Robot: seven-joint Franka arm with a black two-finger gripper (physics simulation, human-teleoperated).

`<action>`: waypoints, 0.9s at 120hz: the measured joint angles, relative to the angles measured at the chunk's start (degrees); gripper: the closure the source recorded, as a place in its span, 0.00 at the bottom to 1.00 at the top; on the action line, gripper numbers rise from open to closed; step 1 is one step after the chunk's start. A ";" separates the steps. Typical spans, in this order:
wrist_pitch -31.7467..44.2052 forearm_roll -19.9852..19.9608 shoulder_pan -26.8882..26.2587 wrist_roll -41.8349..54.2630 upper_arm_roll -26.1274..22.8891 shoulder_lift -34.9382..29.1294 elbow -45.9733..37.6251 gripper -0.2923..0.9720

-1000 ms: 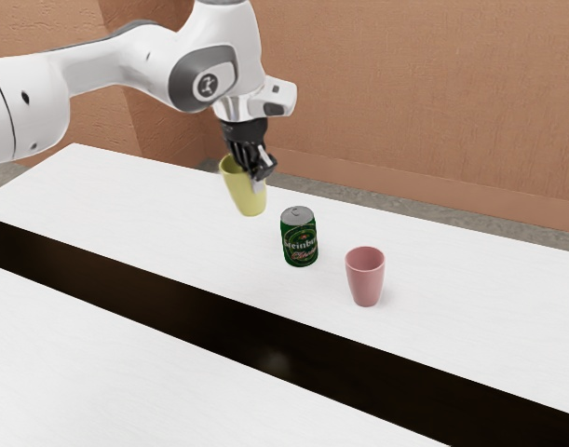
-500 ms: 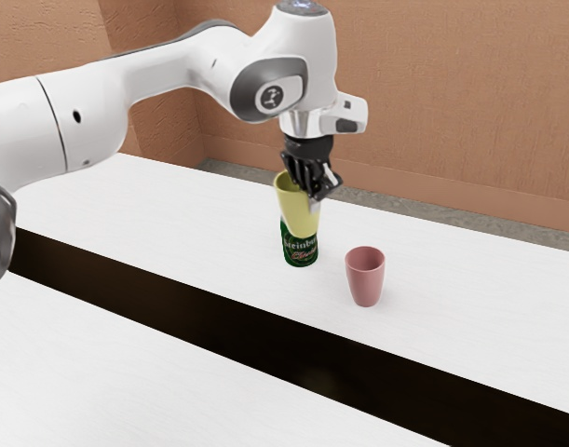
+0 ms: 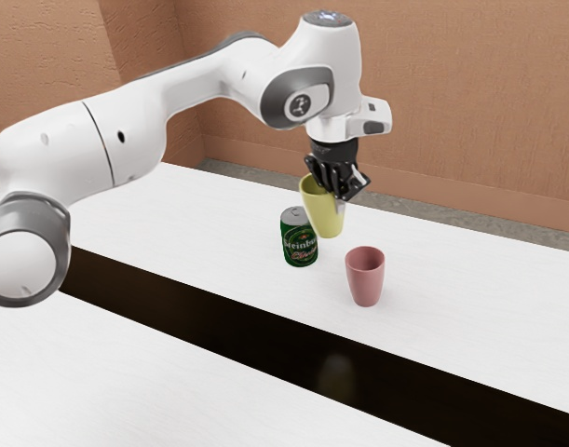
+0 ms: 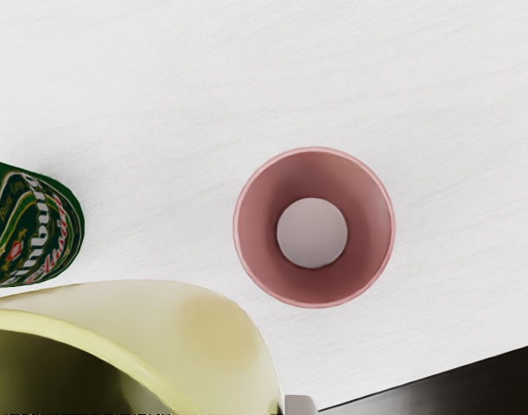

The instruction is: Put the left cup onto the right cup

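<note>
Gripper (image 3: 340, 189) clamped on the yellow cup (image 3: 325, 214), I hold it tilted in the air by the can (image 3: 298, 244), pink cup (image 3: 365, 277) toward the exterior view's right.

A green beer can (image 3: 300, 237) stands upright on the white counter (image 3: 470, 307), below the end effector (image 3: 345, 189) and slightly toward the exterior view's left of it. A dark band (image 3: 265, 328) crosses the counter nearer the camera. A terracotta wall (image 3: 470, 84) rises behind the end effector.
</note>
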 joint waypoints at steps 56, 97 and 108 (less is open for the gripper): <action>2.92 3.64 -3.90 -2.72 -0.71 4.62 4.28 0.85; 5.37 3.87 -4.28 -3.58 -1.13 7.22 4.29 0.85; 5.75 3.88 -4.29 -3.74 -1.14 7.82 4.29 0.85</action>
